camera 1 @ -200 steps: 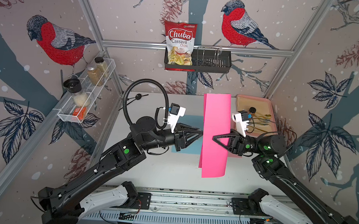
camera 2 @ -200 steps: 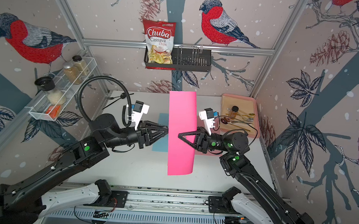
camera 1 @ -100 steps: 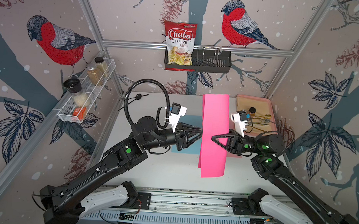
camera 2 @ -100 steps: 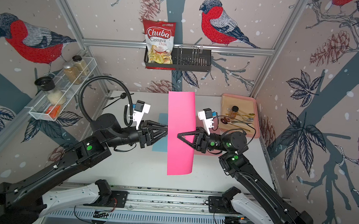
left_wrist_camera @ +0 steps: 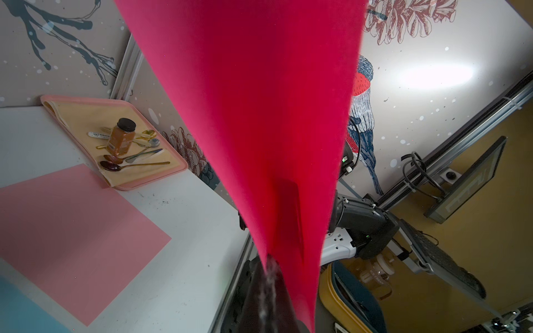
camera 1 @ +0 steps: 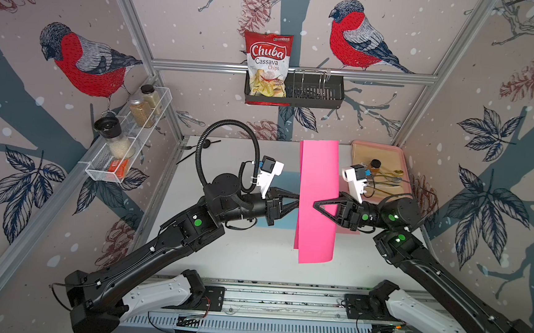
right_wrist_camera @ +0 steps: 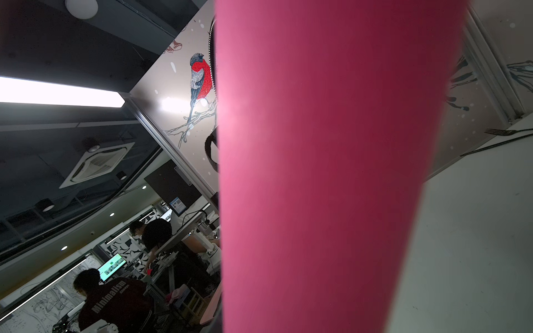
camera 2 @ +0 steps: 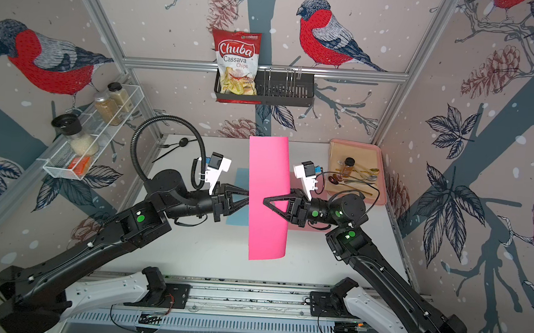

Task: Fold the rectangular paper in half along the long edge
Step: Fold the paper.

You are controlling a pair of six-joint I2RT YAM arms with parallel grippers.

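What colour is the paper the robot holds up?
The paper is bright pink. It shows best in a top view.

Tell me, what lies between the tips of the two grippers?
Only the raised pink paper: the left gripper grips it from one side, the right gripper from the other. Both top views show it.

place: robot lab, mock-kitchen test cell | inside: metal frame (camera 1: 293, 69), bird wallpaper (camera 1: 358, 38), spice rack (camera 1: 125, 144), chips bag (camera 1: 268, 64), tray (camera 1: 376, 145) of spoons (left_wrist_camera: 138, 165), two robot arms (camera 1: 163, 247) | beyond: people (right_wrist_camera: 112, 302) at screens (right_wrist_camera: 112, 266), ceiling vent (right_wrist_camera: 96, 164), strip light (right_wrist_camera: 57, 93)
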